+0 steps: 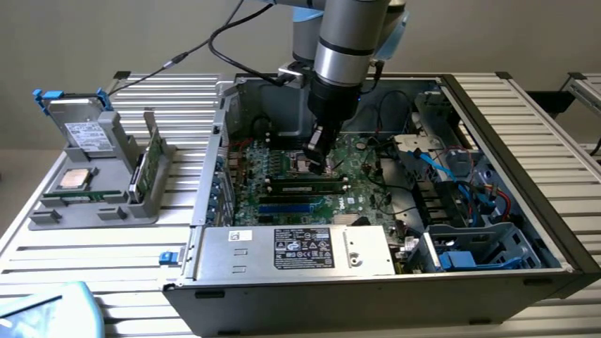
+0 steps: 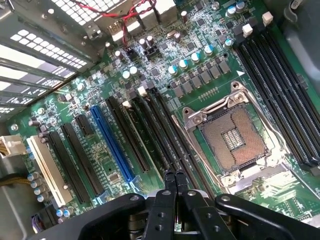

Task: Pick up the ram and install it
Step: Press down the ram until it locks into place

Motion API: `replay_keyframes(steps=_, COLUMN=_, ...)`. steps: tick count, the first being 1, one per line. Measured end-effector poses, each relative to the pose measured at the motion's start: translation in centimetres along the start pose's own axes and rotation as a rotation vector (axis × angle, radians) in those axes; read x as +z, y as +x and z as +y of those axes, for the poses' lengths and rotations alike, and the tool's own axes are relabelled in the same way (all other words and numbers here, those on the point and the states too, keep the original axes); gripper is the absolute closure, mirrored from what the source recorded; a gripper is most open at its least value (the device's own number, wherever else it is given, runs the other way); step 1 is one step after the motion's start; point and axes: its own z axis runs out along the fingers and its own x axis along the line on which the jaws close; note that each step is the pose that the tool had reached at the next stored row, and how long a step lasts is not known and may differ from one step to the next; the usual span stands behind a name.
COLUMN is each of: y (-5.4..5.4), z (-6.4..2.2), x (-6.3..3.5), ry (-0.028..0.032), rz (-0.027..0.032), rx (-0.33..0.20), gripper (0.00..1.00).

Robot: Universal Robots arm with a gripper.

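one open computer case, perhaps two ram sticks.

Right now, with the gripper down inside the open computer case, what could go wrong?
1. The shut gripper hangs close above the memory slots; dropping further could scrape the motherboard.
2. The open processor socket sits right beside it, contacts exposed; a sideways drift could likely damage them.
3. A green stick that may be the ram lies in a slot near the gripper; I cannot tell if it is fully seated.

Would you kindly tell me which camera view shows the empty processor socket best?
The wrist view: the processor socket lies open, its pin grid and metal frame plain. In the exterior view the gripper partly covers it.
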Motion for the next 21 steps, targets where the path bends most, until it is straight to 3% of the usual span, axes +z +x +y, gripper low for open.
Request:
replay_keyframes(steps=11, y=0.09, z=0.17, x=0.00, ry=0.0071, rz=-0.0114, rx=0.053, gripper=0.90)
replay_keyframes(steps=21, y=0.11, z=0.20, x=0.00, ry=0.0051, rz=-0.0196, rx=0.125, gripper=0.90)
